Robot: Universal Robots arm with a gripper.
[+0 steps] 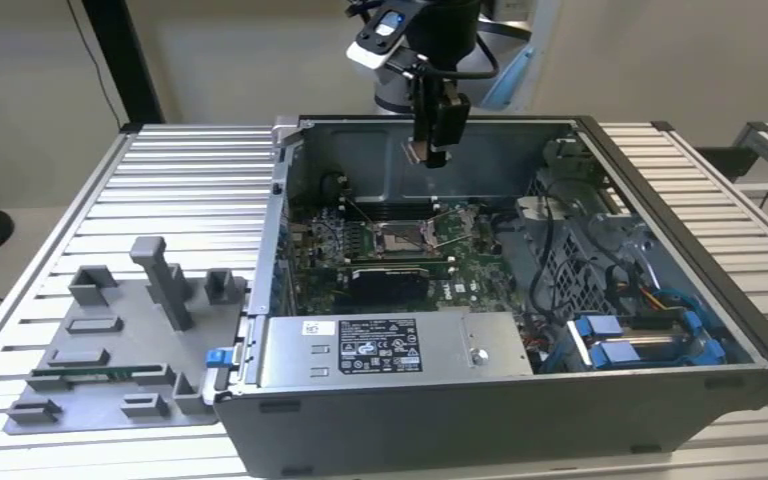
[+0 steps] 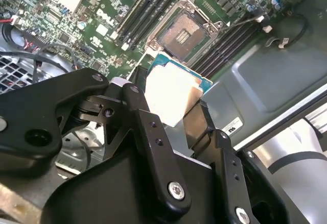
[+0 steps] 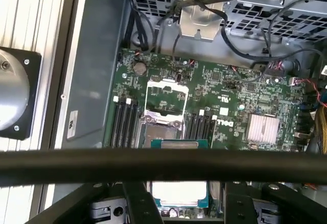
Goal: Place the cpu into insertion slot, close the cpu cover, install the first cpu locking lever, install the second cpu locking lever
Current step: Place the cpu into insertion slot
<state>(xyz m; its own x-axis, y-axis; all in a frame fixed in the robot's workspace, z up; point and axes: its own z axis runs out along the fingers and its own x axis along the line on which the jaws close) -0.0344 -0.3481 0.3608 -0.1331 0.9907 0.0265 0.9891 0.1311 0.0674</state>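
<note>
My gripper hangs above the open computer case, shut on the cpu, a flat square chip with a pale metal top and a green edge. In both wrist views the chip sits between the black fingers; the first wrist view shows it as the cpu. Below lies the insertion slot, a square socket with a dark centre on the green board, also seen as the slot and the slot. The cpu cover, a silvery frame, is folded open beside the socket. The chip is well clear of the slot.
The case walls surround the board. A power supply lies at the case's front, and blue drive brackets and cables at the exterior view's right. Black memory slots flank the socket. A grey fixture plate stands on the table outside the case.
</note>
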